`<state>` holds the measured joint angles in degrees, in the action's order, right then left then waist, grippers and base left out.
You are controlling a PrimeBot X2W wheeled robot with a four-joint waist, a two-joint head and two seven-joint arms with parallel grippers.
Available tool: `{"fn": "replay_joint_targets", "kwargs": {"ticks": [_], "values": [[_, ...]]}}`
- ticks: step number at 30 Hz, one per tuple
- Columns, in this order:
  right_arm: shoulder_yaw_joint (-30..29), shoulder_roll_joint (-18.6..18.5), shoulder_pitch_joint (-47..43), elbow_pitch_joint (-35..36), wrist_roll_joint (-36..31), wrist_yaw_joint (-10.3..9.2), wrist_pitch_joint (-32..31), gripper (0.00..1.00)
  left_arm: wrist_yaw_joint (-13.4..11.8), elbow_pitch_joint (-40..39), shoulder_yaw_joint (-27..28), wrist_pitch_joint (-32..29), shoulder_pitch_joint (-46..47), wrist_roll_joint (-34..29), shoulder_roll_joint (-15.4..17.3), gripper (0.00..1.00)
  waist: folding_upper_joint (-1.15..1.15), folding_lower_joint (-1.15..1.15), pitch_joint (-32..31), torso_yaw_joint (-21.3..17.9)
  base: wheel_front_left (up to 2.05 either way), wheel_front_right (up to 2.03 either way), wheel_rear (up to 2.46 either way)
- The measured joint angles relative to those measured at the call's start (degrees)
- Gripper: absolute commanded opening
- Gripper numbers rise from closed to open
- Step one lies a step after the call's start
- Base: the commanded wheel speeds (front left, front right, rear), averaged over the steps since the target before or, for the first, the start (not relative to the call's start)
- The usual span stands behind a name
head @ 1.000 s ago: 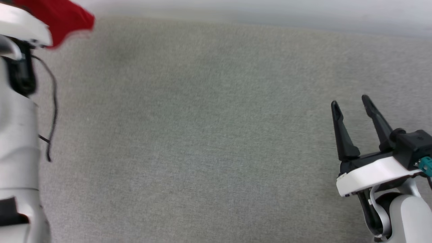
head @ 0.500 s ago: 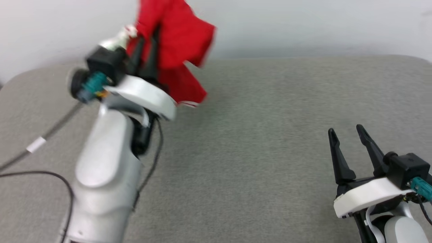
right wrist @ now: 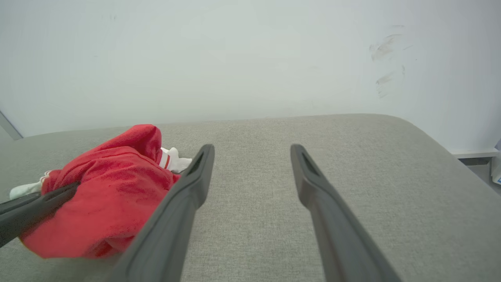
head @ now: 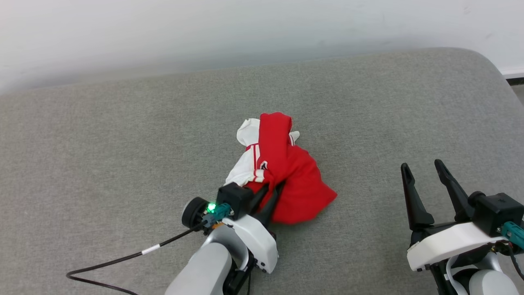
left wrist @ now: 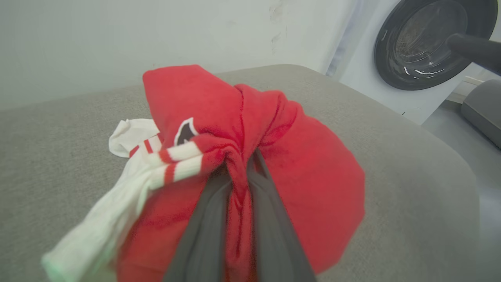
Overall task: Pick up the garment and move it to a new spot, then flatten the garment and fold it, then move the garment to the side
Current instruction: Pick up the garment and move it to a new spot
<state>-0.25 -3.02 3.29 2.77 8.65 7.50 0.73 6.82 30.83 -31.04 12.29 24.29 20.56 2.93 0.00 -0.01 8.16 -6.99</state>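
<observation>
1. Head view: I see the garment (head: 286, 176) bunched in a red-and-white heap near the middle of the grey woven pad (head: 123, 143), resting on it. My left claw (head: 273, 189) is nipped nearly closed on the heap's near edge, with red cloth pinched between its dark tapered fingers. My right claw (head: 422, 164) hangs well apart to the right, its fingers spread wide and holding nothing. A black cable (head: 123, 258) trails from the left wrist across the pad.
2. Left wrist view: this one gives me the grip up close, which the head camera does not. A fold of red cloth is squeezed between the two fingers (left wrist: 203, 235). A striped cuff (left wrist: 176, 160) and a limp white sleeve (left wrist: 105, 219) spill to the left. Part of a black, white-edged mark (left wrist: 186, 131) shows on the soft knit. Beyond the pad's rounded corner stands a white washing machine (left wrist: 422, 43) with a round dark glass door.
3. Right wrist view: from this low angle I can see the heap's height. It is a lumpy mound on the pad, left of my open fingers and not touching them. One left-claw finger pokes into it from the picture's left edge. Behind is a pale, smooth wall (right wrist: 235, 58) with a few scuffs.
</observation>
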Motion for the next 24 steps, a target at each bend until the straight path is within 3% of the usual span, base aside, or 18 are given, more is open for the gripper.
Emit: {"fn": "replay_joint_targets", "kwargs": {"ticks": [2, 3, 9, 16, 24], "values": [[0.01, 0.02, 0.01, -0.12, 0.18, 0.0, 0.05, 1.0, -0.27, 1.34, -1.18, -0.34, -0.19, 0.52, -0.09, 0.45, 0.0, 0.0, 0.14, 0.32, 0.0, 0.0, 0.0], [-0.11, 0.02, 0.01, -0.12, 0.24, 0.0, 0.08, 1.0, -0.53, 1.91, -1.83, -0.57, -0.2, 0.6, -0.03, 1.0, 0.0, 0.0, 0.15, 0.6, 0.0, 0.0, 0.0], [-0.77, 0.04, -0.09, -0.49, 0.37, 0.0, -0.11, 1.0, -2.97, -0.01, -2.48, 2.0, -0.21, 0.6, -0.04, 1.0, 0.0, 0.0, -0.93, 2.2, 0.0, 0.0, 0.0], [-1.72, 0.05, -1.05, -0.19, 0.37, 0.0, -0.59, 1.0, -6.1, -8.5, 3.27, 2.63, -1.54, -0.46, 1.0, 1.0, 0.0, 0.0, -2.43, 4.12, 0.0, 0.0, 0.0], [-2.94, 0.07, -2.16, 1.01, -0.02, 0.0, -1.54, 1.0, -10.79, -15.26, 11.66, 2.78, -6.25, -2.18, 6.59, 1.0, 0.0, 0.0, -3.5, 5.93, 0.0, 0.0, 0.0]]}}
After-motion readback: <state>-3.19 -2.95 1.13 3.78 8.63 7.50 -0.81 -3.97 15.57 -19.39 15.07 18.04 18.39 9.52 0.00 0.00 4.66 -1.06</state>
